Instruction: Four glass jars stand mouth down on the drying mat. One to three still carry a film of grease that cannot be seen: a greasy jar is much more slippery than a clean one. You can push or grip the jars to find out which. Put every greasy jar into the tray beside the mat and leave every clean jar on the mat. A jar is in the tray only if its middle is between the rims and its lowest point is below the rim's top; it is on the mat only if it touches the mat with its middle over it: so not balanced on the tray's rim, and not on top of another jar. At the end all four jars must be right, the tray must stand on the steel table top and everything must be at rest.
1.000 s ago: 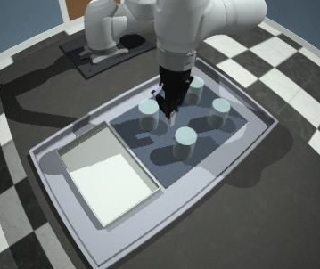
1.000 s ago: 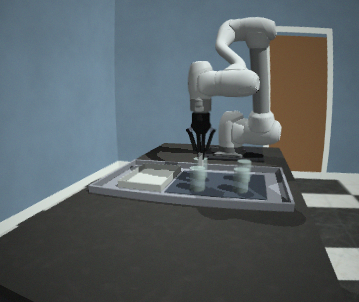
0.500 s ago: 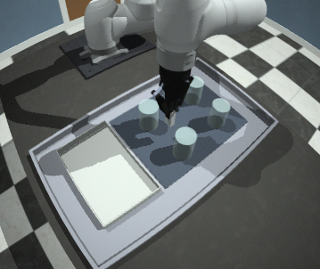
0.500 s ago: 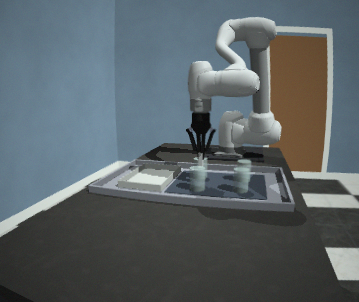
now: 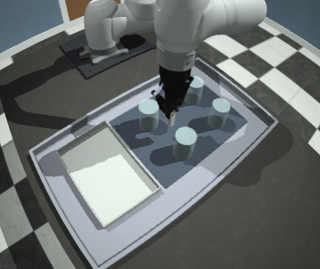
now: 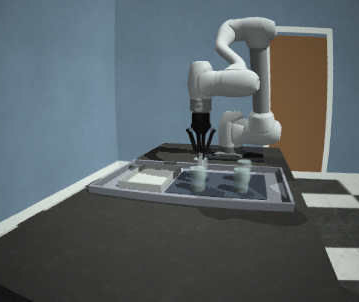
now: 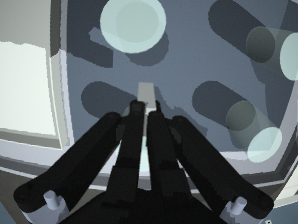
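Four pale green jars stand upright on the blue-grey mat (image 5: 169,175) (image 7: 192,67). One jar (image 5: 148,115) (image 7: 133,22) is on the robot's side, near the white tray (image 5: 105,187) (image 6: 148,179) (image 7: 22,85). One (image 5: 184,144) (image 6: 197,181) is at the front, mostly hidden by the fingers in the wrist view. Two are farther from the tray: a front jar (image 5: 218,114) (image 6: 241,184) (image 7: 252,132) and a back jar (image 5: 194,92) (image 7: 290,56). My gripper (image 5: 170,119) (image 7: 145,93) is shut and empty, pointing down between the two tray-side jars. Its exact height is unclear. The tray holds nothing.
The mat and tray lie on the pale steel table top (image 5: 181,200), which has a raised edge around it (image 5: 274,122). The tray's near rim (image 5: 160,188) borders the mat. The robot base (image 5: 105,51) stands behind the raised edge.
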Available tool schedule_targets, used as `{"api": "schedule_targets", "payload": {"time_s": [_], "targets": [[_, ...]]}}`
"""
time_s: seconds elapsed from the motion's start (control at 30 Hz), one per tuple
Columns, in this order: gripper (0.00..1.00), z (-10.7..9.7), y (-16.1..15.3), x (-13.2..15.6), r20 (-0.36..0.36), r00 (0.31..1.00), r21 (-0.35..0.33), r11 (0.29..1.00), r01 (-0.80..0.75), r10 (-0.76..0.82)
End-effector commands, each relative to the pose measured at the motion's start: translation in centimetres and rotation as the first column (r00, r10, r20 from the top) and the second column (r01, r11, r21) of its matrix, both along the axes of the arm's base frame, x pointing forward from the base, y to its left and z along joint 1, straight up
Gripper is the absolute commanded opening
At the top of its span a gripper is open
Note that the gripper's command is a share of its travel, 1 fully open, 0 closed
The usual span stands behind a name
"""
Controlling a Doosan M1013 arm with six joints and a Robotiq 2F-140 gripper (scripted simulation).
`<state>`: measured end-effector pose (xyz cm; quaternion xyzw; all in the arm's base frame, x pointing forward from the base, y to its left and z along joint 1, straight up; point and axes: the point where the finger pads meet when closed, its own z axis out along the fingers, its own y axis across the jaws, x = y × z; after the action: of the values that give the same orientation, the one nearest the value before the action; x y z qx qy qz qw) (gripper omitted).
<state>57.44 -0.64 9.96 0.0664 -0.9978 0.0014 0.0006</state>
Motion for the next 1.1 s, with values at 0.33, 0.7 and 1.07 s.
{"api": "schedule_targets", "payload": {"time_s": [0.33,0.7,1.07], "targets": [[0.00,0.0,0.0,0.0,0.000,1.000,0.000,1.000,0.000,0.000],[0.00,6.9,0.0,0.0,0.000,1.000,0.000,1.000,0.000,0.000],[0.00,7.6,5.6,-0.9,0.000,1.000,0.000,1.000,0.000,0.000]]}}
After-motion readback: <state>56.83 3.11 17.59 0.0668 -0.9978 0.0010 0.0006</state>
